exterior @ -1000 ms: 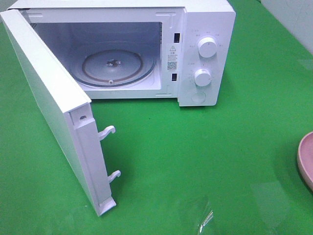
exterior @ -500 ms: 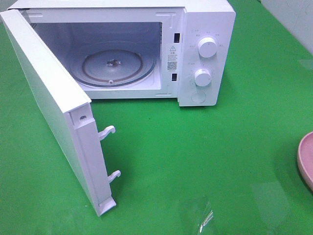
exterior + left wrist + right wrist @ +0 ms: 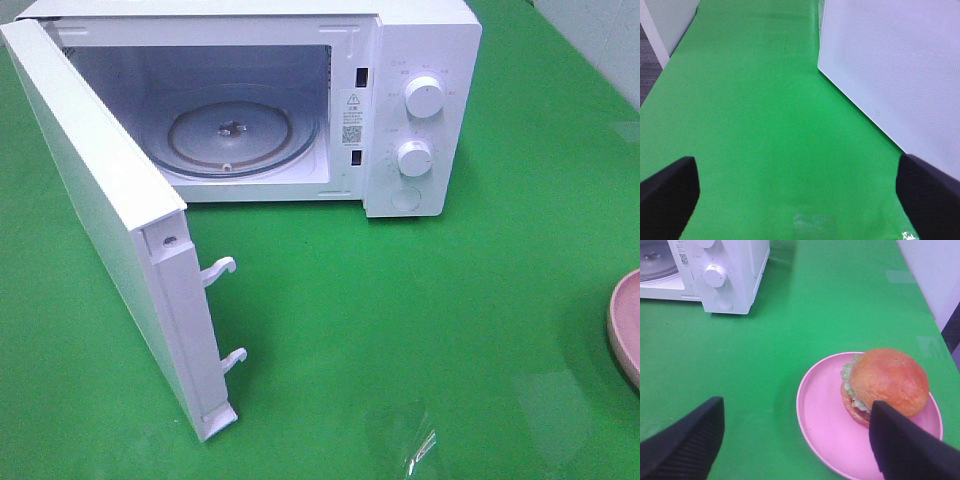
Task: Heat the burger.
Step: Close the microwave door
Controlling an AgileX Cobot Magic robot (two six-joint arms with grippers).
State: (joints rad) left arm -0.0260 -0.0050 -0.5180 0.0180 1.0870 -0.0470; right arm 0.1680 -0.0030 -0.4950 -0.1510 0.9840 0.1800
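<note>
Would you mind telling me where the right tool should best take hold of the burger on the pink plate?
Probably across the bun's domed sides, coming down from above. The burger sits upright on the pink plate, and the lettuce frill underneath looks too soft to grip. The right tool is open.

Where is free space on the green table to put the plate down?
Bare cloth lies between the open door, the microwave front and the plate. The turntable is bare too. The door crowds the left.
</note>
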